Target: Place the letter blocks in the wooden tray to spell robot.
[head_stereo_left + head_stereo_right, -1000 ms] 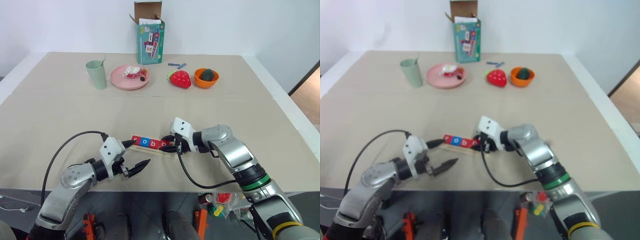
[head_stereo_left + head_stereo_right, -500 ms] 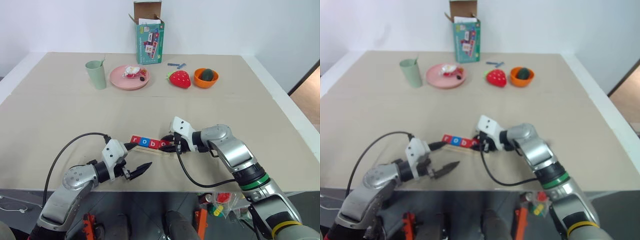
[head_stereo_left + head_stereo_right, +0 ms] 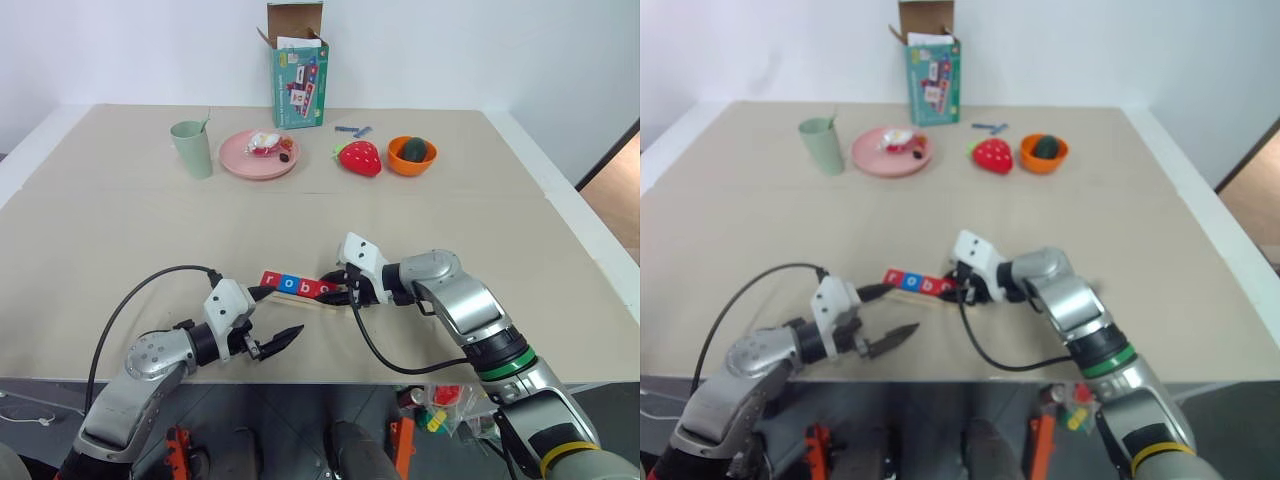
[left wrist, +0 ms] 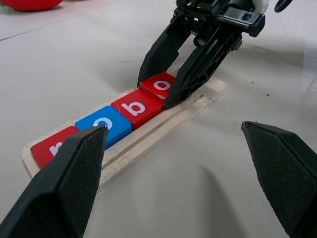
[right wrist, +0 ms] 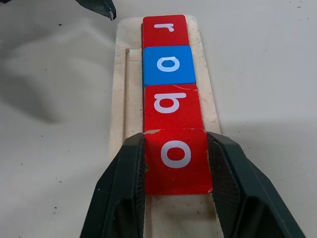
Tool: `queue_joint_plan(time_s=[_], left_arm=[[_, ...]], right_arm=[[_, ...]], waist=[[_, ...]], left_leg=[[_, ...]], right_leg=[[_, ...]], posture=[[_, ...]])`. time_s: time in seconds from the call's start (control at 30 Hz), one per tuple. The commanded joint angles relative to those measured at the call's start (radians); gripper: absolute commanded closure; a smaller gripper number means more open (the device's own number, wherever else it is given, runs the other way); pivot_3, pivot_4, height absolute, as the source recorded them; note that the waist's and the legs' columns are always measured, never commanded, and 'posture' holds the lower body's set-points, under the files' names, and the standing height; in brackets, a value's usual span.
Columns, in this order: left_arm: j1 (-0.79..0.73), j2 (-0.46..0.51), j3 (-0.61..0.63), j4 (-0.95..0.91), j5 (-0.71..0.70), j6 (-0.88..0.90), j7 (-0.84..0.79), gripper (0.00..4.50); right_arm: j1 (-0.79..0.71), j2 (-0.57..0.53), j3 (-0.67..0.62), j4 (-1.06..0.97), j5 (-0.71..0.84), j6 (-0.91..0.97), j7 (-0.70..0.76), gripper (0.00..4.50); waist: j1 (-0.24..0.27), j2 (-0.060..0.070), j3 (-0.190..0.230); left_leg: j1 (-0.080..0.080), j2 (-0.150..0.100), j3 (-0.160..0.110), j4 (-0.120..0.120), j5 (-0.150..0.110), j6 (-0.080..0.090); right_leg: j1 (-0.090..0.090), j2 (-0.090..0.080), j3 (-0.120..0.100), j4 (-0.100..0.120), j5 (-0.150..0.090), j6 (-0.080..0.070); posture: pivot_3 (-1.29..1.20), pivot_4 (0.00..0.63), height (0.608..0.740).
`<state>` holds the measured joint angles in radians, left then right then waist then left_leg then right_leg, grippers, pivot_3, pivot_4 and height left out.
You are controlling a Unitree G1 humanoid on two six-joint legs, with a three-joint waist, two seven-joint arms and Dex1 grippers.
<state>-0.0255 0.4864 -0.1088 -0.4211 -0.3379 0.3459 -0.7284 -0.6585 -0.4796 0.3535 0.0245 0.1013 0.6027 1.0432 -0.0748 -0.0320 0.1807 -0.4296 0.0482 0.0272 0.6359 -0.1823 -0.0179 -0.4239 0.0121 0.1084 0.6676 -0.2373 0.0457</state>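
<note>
Four small flat square letter blocks [image 5: 167, 99] lie in a row in the long pale wooden tray [image 4: 198, 101] on the beige table [image 3: 120, 240]: a red r, a blue o, a red b and a second red o. That leaves the t for last, and I cannot pick that tile out anywhere on the table.

Going left to right, the left hand [image 3: 272, 315] hovers at the r end of the tray with its two black fingers spread wide apart and nothing between them. One fingertip sits just beside the tray's end; whether it touches the wood I cannot tell. It looks placed to brace the tray, which seems a sensible job for it while the other arm works.

At the far end of the row, the right hand [image 5: 176, 183] is clamped on the red o block [image 5: 177, 158], one finger on each side edge. The tile appears to sit flush against the b and inside the recess.

The step in hand, as I judge it, is seating this fourth letter. To do it well:
- check that the tile lies flat and square to its neighbour before letting go;
- part the fingers only slightly and lift straight off, so the pads do not drag the tile or nudge the row;
- keep the tray from sliding;
- leave the last slot beyond the o clear for the t.
</note>
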Motion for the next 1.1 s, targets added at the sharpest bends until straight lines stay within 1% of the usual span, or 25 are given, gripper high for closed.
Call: queue_joint_plan(time_s=[0.03, 0.1, 0.13, 0.3, 0.33, 0.37, 0.43, 0.5, 0.57, 0.63, 0.67, 0.7, 0.73, 0.8, 0.93, 1.0, 1.1], left_arm=[[-0.004, 0.006, 0.007, -0.017, -0.001, -0.014, -0.002, 0.00], [-0.003, 0.005, 0.007, -0.019, -0.001, -0.012, -0.002, 0.00], [-0.002, 0.005, 0.006, -0.019, -0.001, -0.011, -0.002, 0.00], [0.003, 0.007, 0.005, -0.023, 0.001, -0.010, -0.001, 0.00], [0.004, 0.007, 0.005, -0.024, 0.001, -0.010, -0.001, 0.00], [0.004, 0.007, 0.005, -0.024, 0.002, -0.010, -0.001, 0.00], [0.005, 0.009, 0.005, -0.028, 0.002, -0.010, -0.001, 0.00], [0.003, 0.012, 0.006, -0.032, 0.000, -0.013, -0.005, 0.00], [-0.002, 0.018, 0.005, -0.034, 0.001, -0.018, -0.015, 0.00], [-0.013, 0.025, 0.000, -0.035, -0.002, -0.021, -0.031, 0.00], [-0.016, 0.025, 0.000, -0.033, -0.003, -0.023, -0.033, 0.00], [-0.019, 0.023, -0.001, -0.030, -0.003, -0.025, -0.036, 0.00], [-0.022, 0.020, -0.003, -0.025, -0.002, -0.028, -0.037, 0.00], [-0.027, 0.013, -0.010, -0.018, 0.000, -0.034, -0.038, 0.00], [-0.030, 0.005, -0.022, -0.011, 0.004, -0.042, -0.042, 0.00], [-0.029, 0.004, -0.024, -0.009, 0.006, -0.045, -0.044, 0.00], [-0.021, 0.008, -0.018, -0.007, 0.006, -0.049, -0.044, 0.00]], right_arm=[[-0.008, 0.002, 0.005, 0.005, -0.002, -0.010, -0.002, 3.29], [-0.009, 0.001, 0.006, 0.006, -0.001, -0.007, 0.001, 3.29], [-0.009, 0.001, 0.006, 0.006, 0.000, -0.006, 0.003, 2.24], [0.001, -0.005, -0.001, -0.023, 0.010, -0.003, 0.006, 0.53], [0.003, -0.008, -0.004, -0.034, 0.013, 0.000, 0.008, 0.13], [0.005, -0.009, -0.015, -0.051, 0.022, 0.000, 0.006, 0.06], [0.001, -0.011, -0.055, -0.091, 0.054, 0.031, -0.003, 0.06], [-0.016, -0.032, -0.113, -0.125, 0.101, 0.075, 0.004, 0.06], [-0.036, -0.076, -0.168, -0.127, 0.149, 0.109, 0.032, 0.06], [-0.047, -0.221, -0.200, -0.020, 0.155, 0.013, 0.179, 0.06], [-0.043, -0.308, -0.178, 0.063, 0.109, -0.120, 0.258, 0.06], [-0.043, -0.370, -0.152, 0.140, 0.064, -0.248, 0.313, 0.06], [-0.053, -0.400, -0.134, 0.212, 0.034, -0.321, 0.330, 0.06], [-0.085, -0.415, -0.123, 0.352, 0.003, -0.411, 0.343, 0.06], [-0.153, -0.429, -0.089, 0.617, -0.095, -0.616, 0.382, 0.06], [-0.182, -0.423, -0.077, 0.704, -0.126, -0.688, 0.396, 0.06], [-0.211, -0.393, -0.081, 0.779, -0.135, -0.722, 0.410, 0.06]], waist=[[0.000, 0.000, 0.000], [0.000, 0.000, 0.000], [0.000, 0.000, 0.000], [0.000, 0.000, 0.000], [0.000, 0.000, 0.000], [0.000, 0.000, 0.000], [0.000, 0.000, 0.000], [0.000, 0.000, 0.000], [0.001, 0.000, 0.000], [0.005, 0.001, 0.000], [0.012, 0.001, 0.001], [0.019, 0.001, 0.001], [0.024, 0.000, 0.001], [0.020, 0.000, 0.000], [0.002, 0.000, 0.001], [-0.002, 0.001, 0.001], [-0.004, 0.001, 0.001]], left_leg=[[0.000, 0.000, 0.000, 0.000, 0.000, 0.000], [0.000, 0.000, 0.000, 0.000, 0.000, 0.000], [0.000, 0.000, 0.000, 0.000, 0.000, 0.000], [0.000, 0.000, 0.000, 0.000, 0.000, 0.000], [0.000, 0.000, 0.000, 0.000, 0.000, 0.000], [0.000, 0.000, 0.000, 0.000, 0.000, 0.000], [0.000, 0.000, 0.000, 0.000, 0.000, 0.000], [-0.001, 0.000, 0.000, 0.000, 0.000, 0.000], [-0.001, 0.000, 0.000, 0.000, 0.000, 0.000], [-0.001, 0.000, 0.000, 0.000, 0.000, 0.000], [-0.002, -0.001, 0.000, 0.000, 0.000, 0.000], [-0.002, -0.002, 0.000, 0.001, 0.000, 0.000], [-0.002, -0.002, 0.001, 0.001, 0.000, 0.000], [-0.001, -0.002, 0.005, 0.001, 0.000, 0.000], [0.002, 0.000, 0.009, -0.001, -0.001, 0.001], [0.003, 0.000, 0.008, -0.002, -0.001, 0.001], [0.003, 0.001, 0.008, -0.002, -0.001, 0.001]], right_leg=[[0.000, 0.000, 0.000, 0.000, 0.000, 0.000], [0.000, 0.000, 0.000, 0.000, 0.000, 0.000], [0.000, 0.000, 0.000, 0.000, 0.000, 0.000], [0.000, 0.000, 0.000, 0.000, 0.000, 0.000], [0.000, 0.000, 0.000, 0.000, 0.000, 0.000], [0.000, 0.000, 0.000, 0.000, 0.000, 0.000], [0.000, 0.000, 0.000, 0.000, 0.000, 0.000], [-0.001, 0.000, 0.000, 0.000, 0.000, 0.000], [-0.001, 0.000, 0.000, 0.000, 0.000, 0.001], [-0.001, -0.001, 0.000, 0.000, 0.000, 0.000], [-0.001, -0.001, 0.000, -0.001, -0.001, 0.001], [0.000, -0.002, -0.001, -0.002, -0.002, 0.001], [0.001, -0.003, -0.001, -0.003, -0.002, 0.001], [0.001, -0.005, 0.000, -0.004, -0.003, 0.000], [0.000, -0.004, 0.002, -0.003, -0.001, -0.001], [0.000, -0.003, 0.003, -0.002, -0.001, 0.000], [0.001, -0.002, 0.003, -0.002, 0.000, 0.000]], posture=[[0.00, 0.150, 0.740], [0.00, 0.150, 0.740], [0.00, 0.150, 0.740], [0.00, 0.150, 0.740], [0.00, 0.150, 0.740], [0.00, 0.150, 0.740], [0.00, 0.150, 0.740], [0.00, 0.150, 0.740], [0.00, 0.150, 0.740], [0.00, 0.150, 0.740], [0.00, 0.150, 0.740], [0.00, 0.150, 0.740], [0.00, 0.150, 0.740], [0.00, 0.150, 0.740], [0.00, 0.150, 0.740], [0.00, 0.150, 0.740], [0.00, 0.150, 0.740]])
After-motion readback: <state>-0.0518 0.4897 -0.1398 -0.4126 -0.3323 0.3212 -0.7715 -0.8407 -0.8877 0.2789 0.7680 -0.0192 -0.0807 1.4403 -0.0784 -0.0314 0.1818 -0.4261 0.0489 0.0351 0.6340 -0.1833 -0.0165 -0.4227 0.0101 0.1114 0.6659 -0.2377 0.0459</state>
